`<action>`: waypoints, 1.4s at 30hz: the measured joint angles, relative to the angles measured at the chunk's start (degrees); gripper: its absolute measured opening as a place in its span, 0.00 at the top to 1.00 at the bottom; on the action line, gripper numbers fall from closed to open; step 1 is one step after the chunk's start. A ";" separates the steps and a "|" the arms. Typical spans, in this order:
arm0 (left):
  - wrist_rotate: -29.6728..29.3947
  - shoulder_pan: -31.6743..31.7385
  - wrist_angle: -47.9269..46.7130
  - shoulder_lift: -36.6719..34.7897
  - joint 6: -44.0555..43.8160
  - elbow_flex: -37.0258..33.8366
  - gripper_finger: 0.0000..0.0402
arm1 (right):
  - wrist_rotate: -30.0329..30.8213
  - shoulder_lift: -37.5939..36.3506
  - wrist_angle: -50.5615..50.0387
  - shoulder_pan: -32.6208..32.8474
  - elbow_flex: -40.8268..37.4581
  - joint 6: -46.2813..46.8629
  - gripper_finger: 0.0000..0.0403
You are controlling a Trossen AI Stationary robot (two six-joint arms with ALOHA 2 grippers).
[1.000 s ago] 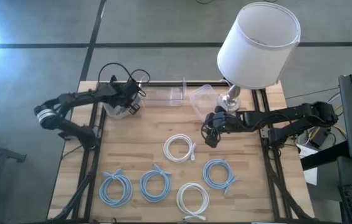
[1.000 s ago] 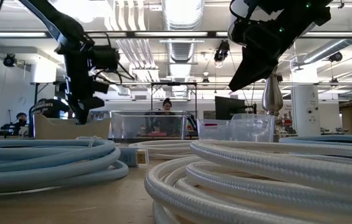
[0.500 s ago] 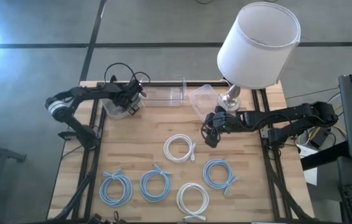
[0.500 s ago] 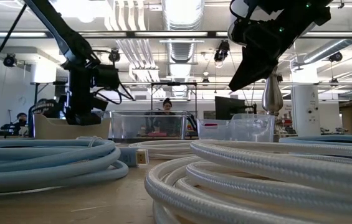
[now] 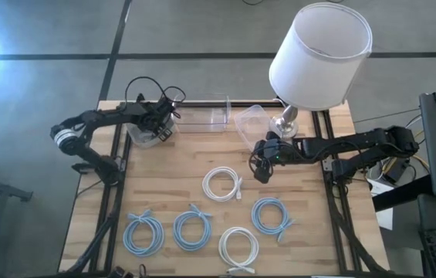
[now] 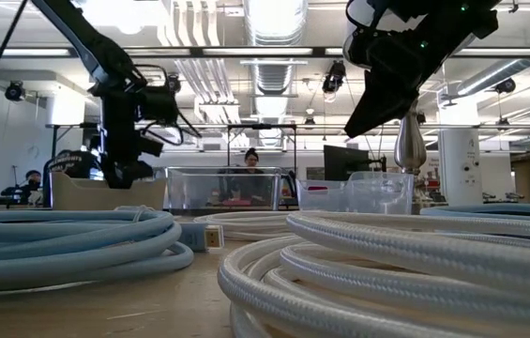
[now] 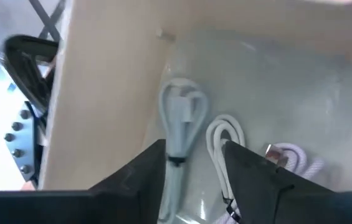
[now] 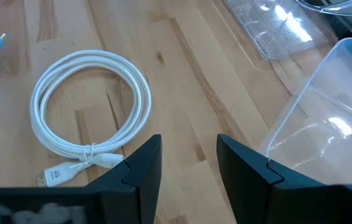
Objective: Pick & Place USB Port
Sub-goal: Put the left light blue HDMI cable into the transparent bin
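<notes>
At the table's far left, my left gripper (image 5: 160, 126) hangs open over a pale bin (image 5: 140, 135). In the left wrist view its fingers (image 7: 191, 165) stand either side of a pale bundled cable (image 7: 180, 121), which lies on the bin's floor beside a white cable (image 7: 225, 140) and a purple one (image 7: 291, 158). Right of centre, my right gripper (image 5: 261, 168) hovers open above the wood. A white coiled USB cable (image 8: 91, 102) lies flat on the table just beyond its fingers (image 8: 188, 155).
Light-blue coils (image 5: 143, 233), (image 5: 192, 228), (image 5: 271, 215) and a white coil (image 5: 238, 245) lie along the near half. A clear box (image 5: 202, 114), a tilted clear container (image 5: 250, 123) and a lamp (image 5: 322, 54) stand at the far edge. People show in the room beyond.
My left gripper dipped toward the bin, then came up a little above it. My right arm has kept still.
</notes>
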 joint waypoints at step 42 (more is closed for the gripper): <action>18.00 -57.21 -10.66 -23.67 -21.78 -1.88 0.61 | 0.00 0.00 -0.02 0.00 -0.11 -0.50 0.63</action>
